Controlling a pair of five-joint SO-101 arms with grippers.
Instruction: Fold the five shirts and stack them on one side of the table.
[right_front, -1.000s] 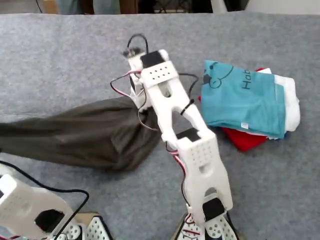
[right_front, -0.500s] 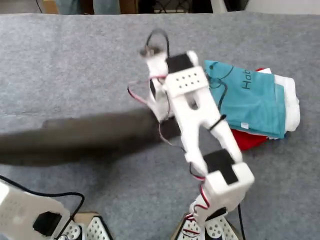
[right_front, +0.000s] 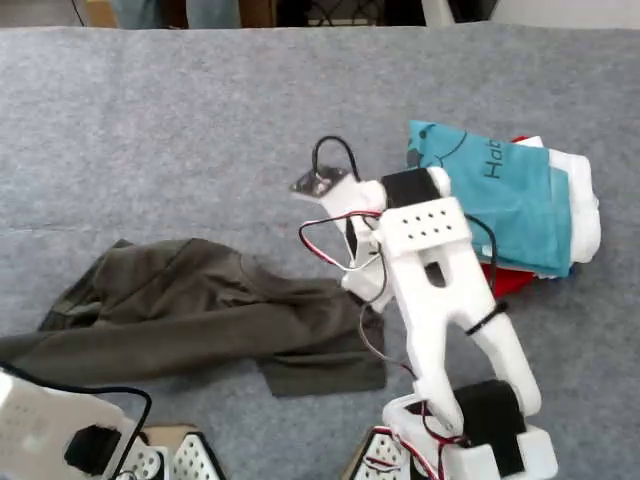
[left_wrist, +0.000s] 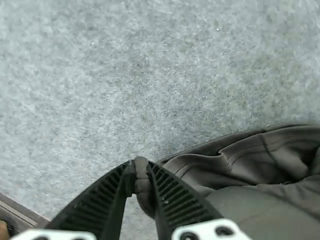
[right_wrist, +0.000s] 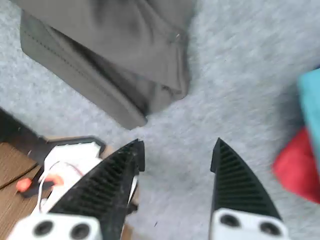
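Observation:
An olive-grey shirt (right_front: 200, 310) lies crumpled and spread out on the grey felt table (right_front: 150, 120), left of centre. My left gripper (left_wrist: 140, 182) is shut on a fold at the shirt's edge (left_wrist: 240, 165), low over the felt. My right gripper (right_wrist: 178, 150) is open and holds nothing; it hangs above bare felt just past the shirt's hem (right_wrist: 125, 65). The right arm (right_front: 430, 260) stands between the shirt and a stack of folded shirts: teal (right_front: 490, 195) on top, white (right_front: 580, 200) and red (right_front: 490, 280) below.
The left arm's base (right_front: 50, 430) is at the near left corner. Open felt stretches across the far half of the table. Red cloth (right_wrist: 300, 170) and teal cloth (right_wrist: 312, 100) of the stack lie near the right gripper.
The right gripper has let go of the olive shirt and drawn back towards the stack. The shirt, stretched taut a second ago, has dropped and now lies spread on the table.

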